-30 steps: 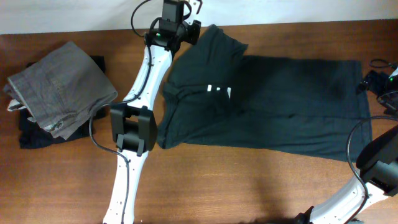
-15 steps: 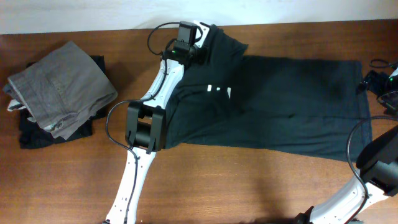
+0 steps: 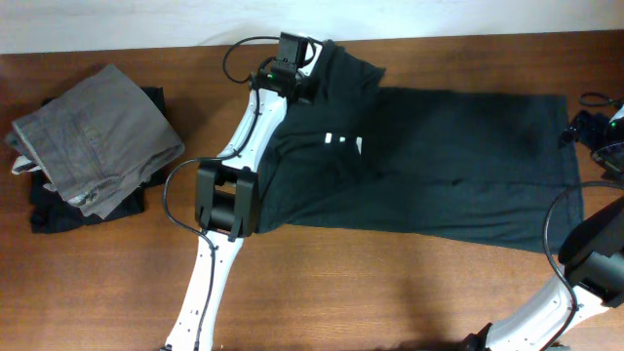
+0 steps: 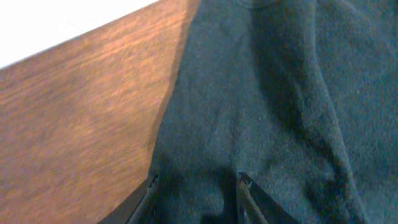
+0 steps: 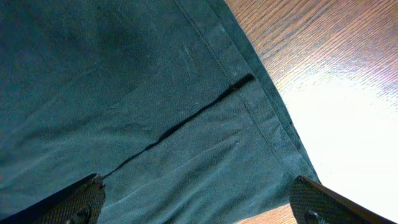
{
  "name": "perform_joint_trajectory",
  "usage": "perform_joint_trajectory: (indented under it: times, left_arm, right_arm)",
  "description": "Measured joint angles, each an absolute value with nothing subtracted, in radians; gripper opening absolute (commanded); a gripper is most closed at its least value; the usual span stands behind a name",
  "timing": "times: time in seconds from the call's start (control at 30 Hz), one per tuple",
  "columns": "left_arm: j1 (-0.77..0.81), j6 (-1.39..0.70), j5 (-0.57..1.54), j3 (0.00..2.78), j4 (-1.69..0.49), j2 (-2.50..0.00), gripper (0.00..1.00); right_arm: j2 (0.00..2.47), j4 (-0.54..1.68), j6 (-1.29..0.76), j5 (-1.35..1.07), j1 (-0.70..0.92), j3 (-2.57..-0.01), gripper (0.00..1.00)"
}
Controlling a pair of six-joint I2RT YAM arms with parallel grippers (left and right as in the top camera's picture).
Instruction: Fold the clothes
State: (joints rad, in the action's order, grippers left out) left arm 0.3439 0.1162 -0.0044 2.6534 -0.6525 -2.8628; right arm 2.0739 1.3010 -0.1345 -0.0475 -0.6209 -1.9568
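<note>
T-shirt (image 3: pixel 439 156) fabric sits btwn L gripper (image 4: pixel 198 200) jaws (can't tell if pinched or loose), bare table (image 4: pixel 74 124) just left of them. R gripper (image 5: pixel 199 202) jaws spread wide, hem corner btwn them, nothing grasped.

Robotics laboratory workstation. Evidence: a white-and-black left arm (image 3: pixel 202 278) and right arm (image 3: pixel 546 310) mounted at a bare wood-grain bench (image 3: pixel 390 283), with a plain white wall (image 3: pixel 97 24) along its far edge.

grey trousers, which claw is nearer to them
Left. The left claw is at the T-shirt end nearest the grey trousers; the right claw is over its opposite end, much farther off.
</note>
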Motion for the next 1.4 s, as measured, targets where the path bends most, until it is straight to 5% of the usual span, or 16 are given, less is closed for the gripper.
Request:
perform_joint_trajectory:
  times: [0.43, 0.63, 1.4]
  left_arm:
    - [0.342, 0.116, -0.070, 2.715, -0.844, -2.851, 0.40]
    - [0.333, 0.113, -0.086, 2.797, -0.928, -2.854, 0.52]
    - [0.320, 0.086, 0.034, 2.854, -0.606, -2.985, 0.53]
  right_arm:
    - [2.074, 1.301, -0.134, -0.047, -0.621, -1.957, 0.99]
    - [2.074, 1.301, -0.134, -0.047, -0.621, -1.957, 0.99]
    - [2.074, 1.301, -0.134, -0.047, -0.621, -1.957, 0.99]
